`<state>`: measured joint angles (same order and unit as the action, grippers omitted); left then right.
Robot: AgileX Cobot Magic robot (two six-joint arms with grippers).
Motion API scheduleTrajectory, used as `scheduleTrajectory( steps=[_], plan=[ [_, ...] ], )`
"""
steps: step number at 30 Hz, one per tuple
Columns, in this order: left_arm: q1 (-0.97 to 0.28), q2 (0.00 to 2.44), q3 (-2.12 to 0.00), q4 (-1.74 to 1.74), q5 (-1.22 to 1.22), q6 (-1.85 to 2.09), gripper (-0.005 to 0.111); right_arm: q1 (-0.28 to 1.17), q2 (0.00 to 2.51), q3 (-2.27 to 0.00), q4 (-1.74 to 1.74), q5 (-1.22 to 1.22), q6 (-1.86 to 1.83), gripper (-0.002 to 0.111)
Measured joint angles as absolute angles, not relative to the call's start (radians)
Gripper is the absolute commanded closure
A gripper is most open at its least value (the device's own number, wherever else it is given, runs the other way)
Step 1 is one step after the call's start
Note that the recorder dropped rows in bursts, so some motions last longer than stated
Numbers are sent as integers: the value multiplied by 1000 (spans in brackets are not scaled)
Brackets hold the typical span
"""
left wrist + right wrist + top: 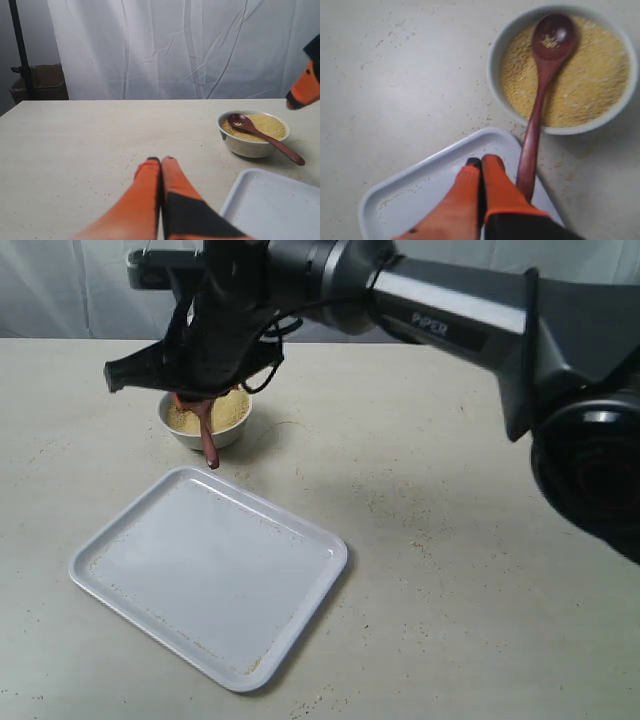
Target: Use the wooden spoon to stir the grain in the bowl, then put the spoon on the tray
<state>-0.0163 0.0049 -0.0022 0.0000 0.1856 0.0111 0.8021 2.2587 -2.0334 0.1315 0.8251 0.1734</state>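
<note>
The small white bowl [228,434] stands on the table just beyond the tray's far corner. It is full of yellow-tan grain [592,85]. The dark wooden spoon [540,85] rests in it, its oval bowl on the grain and its handle [209,448] sticking out over the rim towards the tray [210,575]. My right gripper [485,161] hangs shut over that corner of the tray. The spoon handle runs beside its fingers, not between them. My left gripper [161,160] is shut and empty, high over the bare table, well short of the bowl [253,142].
Loose grain specks dot the table around the bowl and along the tray's rim [435,160]. The right arm [450,310] stretches across the table from the right. A white curtain [175,50] hangs behind the table, with a dark stand [20,50] beside it.
</note>
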Motion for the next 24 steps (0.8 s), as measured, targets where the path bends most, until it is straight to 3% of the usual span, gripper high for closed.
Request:
scheduleTrajectory(
  steps=[11,24],
  plan=[
    [-16,5,-2,0,186,11,107,850,2390,-2033,105,777,216,109],
    [-16,5,-2,0,186,11,107,768,2410,-2033,53,814,269,109]
  ],
)
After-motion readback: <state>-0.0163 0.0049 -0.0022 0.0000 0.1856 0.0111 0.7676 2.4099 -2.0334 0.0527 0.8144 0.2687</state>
